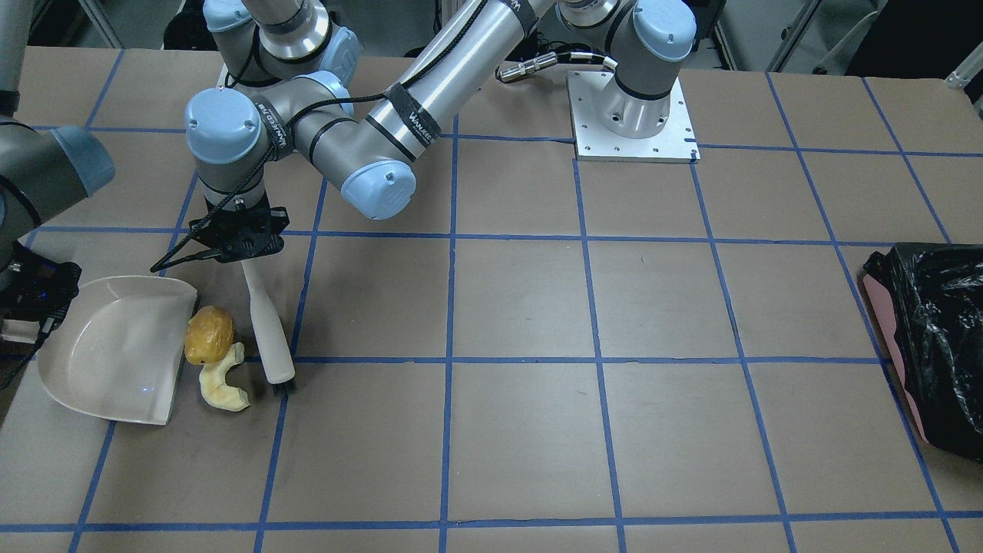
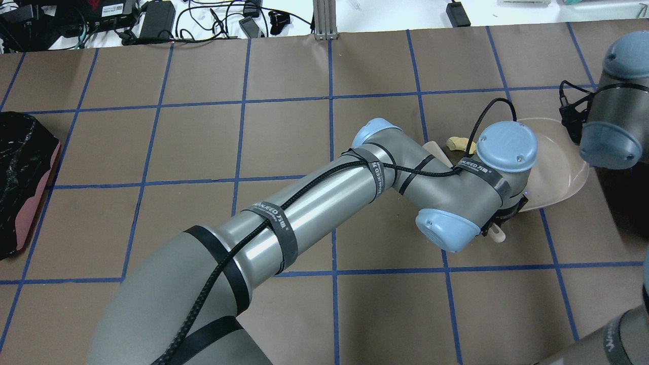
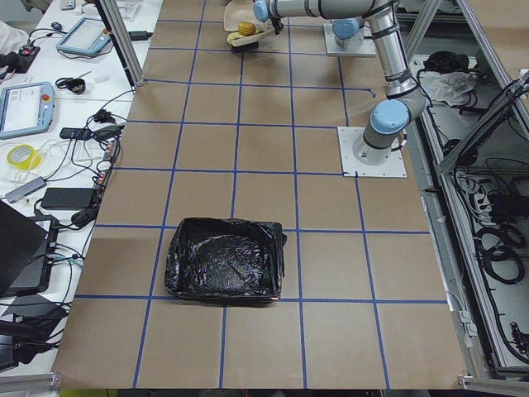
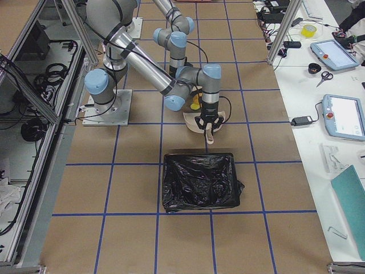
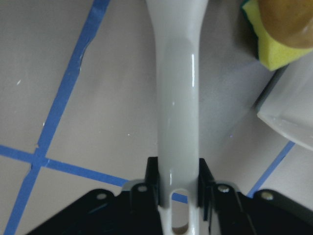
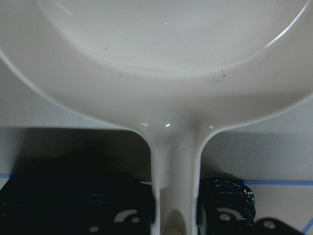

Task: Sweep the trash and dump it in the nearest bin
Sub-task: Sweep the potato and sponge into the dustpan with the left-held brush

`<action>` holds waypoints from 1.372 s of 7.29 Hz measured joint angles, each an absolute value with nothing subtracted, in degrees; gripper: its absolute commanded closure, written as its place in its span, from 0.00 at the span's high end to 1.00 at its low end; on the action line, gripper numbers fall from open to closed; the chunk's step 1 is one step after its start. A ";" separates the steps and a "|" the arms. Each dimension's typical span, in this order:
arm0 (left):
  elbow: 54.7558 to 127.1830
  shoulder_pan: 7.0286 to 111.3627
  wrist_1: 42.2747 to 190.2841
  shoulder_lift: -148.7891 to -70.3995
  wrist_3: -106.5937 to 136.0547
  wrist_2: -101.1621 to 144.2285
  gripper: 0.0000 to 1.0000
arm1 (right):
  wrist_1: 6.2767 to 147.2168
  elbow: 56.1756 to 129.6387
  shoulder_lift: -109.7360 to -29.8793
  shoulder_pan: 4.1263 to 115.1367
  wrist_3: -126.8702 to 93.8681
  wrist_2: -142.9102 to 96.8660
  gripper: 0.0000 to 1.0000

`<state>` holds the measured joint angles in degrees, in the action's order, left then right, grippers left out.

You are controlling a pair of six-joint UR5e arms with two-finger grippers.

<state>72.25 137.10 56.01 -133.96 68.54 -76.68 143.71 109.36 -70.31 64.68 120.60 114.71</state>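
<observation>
A wrinkled orange-brown lump (image 1: 209,335) and a pale cream curved piece (image 1: 224,384) lie at the open edge of the white dustpan (image 1: 107,346). In the left wrist view a yellow-and-green sponge wedge (image 5: 274,54) sits under the lump (image 5: 288,14). My left gripper (image 1: 244,244) is shut on the white brush's handle (image 5: 177,98). The brush slants down to the table, and its dark bristles (image 1: 282,388) rest just beside the cream piece. My right gripper (image 1: 31,296) is shut on the dustpan's handle (image 6: 173,196). The pan's inside is bare.
A bin lined with a black bag (image 1: 937,346) stands far off at the table's other end. A second black-bagged bin (image 4: 199,182) stands close by the dustpan. The left arm's base plate (image 1: 633,115) is bolted to the table.
</observation>
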 measured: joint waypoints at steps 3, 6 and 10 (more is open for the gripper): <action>66.75 137.11 55.90 -138.23 61.31 -78.91 0.00 | 143.70 109.26 -70.43 64.69 120.49 114.98 0.00; 61.92 138.29 56.54 -140.14 59.38 -79.12 0.00 | 143.35 109.30 -70.35 64.71 120.50 115.00 0.00; 57.54 140.96 57.42 -140.64 64.55 -78.64 0.00 | 143.30 109.26 -70.32 64.77 120.50 115.00 0.00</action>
